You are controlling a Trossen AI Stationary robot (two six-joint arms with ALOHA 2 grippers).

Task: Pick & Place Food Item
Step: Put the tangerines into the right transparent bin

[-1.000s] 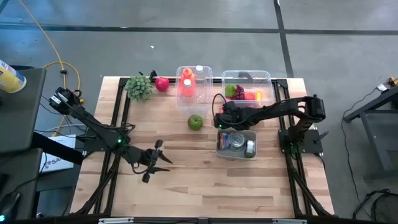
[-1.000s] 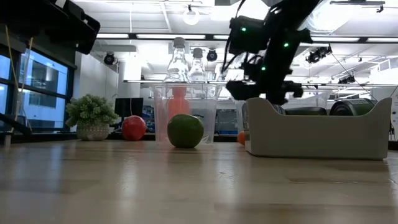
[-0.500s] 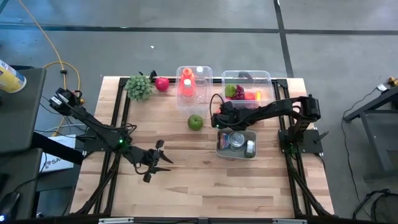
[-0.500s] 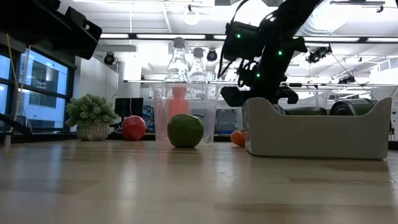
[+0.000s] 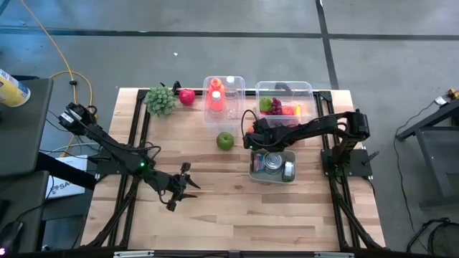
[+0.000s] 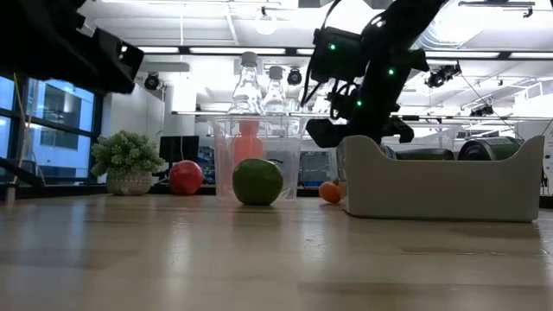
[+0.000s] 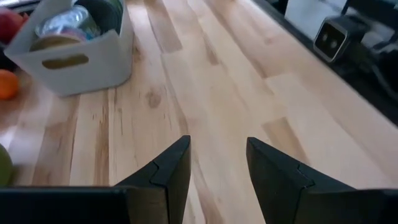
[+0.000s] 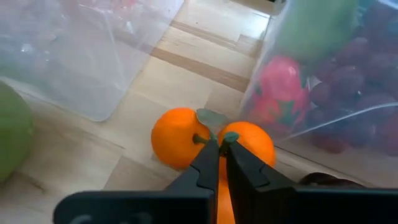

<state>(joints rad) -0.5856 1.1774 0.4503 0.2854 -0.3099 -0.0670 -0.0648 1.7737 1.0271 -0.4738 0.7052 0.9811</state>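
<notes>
A wooden table (image 5: 215,208) is seen under ceiling lights. Left of the green apple (image 5: 225,140), the left gripper (image 5: 184,186) is held part open over bare wood. Right of the apple, the right gripper (image 8: 219,144) is closed on a stem, above three oranges (image 8: 177,137).

no readable text, labels or numbers

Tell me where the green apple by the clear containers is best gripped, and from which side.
Grip the green apple across its round middle, coming straight down from above. It sits alone on bare wood, a clear container behind it and a grey bin to one side, so its top is unobstructed.
</notes>
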